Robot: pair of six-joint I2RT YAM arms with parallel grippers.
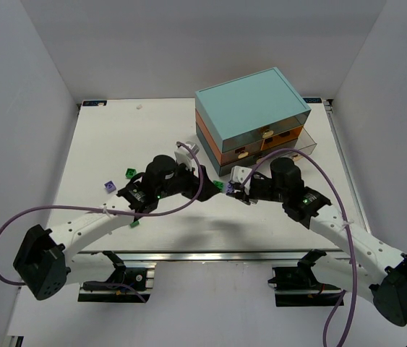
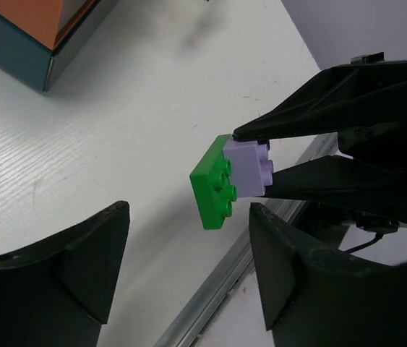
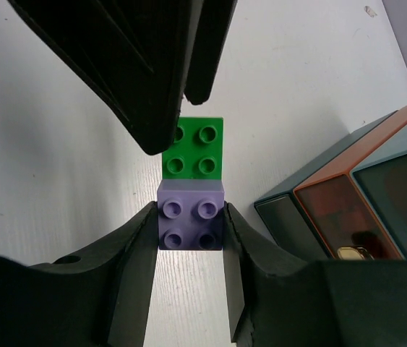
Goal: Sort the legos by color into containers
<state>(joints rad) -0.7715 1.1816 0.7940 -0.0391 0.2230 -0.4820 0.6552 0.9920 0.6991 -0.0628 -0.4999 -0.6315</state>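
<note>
Seen from above, two black-and-white arms meet over the white desk (image 1: 116,137). They are just in front of the boxy chest of drawers (image 1: 252,108), with its pale teal top and its orange and dark teal layers. The left hand (image 1: 214,185) and right hand (image 1: 236,189) stand almost tip to tip. A loose green plastic brick (image 1: 129,173) lies well behind the left hand.

The left wrist camera shows the left hand (image 2: 185,267) wide open and gripping nothing. Just ahead of its tips, the right hand (image 2: 254,165) pinches a small lilac studded plastic brick (image 2: 246,172). A flat green studded plastic brick (image 2: 214,191) is stuck to the face turned toward the left hand.

On the right wrist camera, the right hand (image 3: 191,213) is clamped on the lilac brick (image 3: 191,225), one finger on each side. The flat green brick (image 3: 196,152) is joined on just past its fingertips. The left hand's fingers (image 3: 138,72) reach in from ahead. One tip overlaps the green edge, perhaps touching. The chest (image 3: 319,202) sits off to the right hand's right.
</note>
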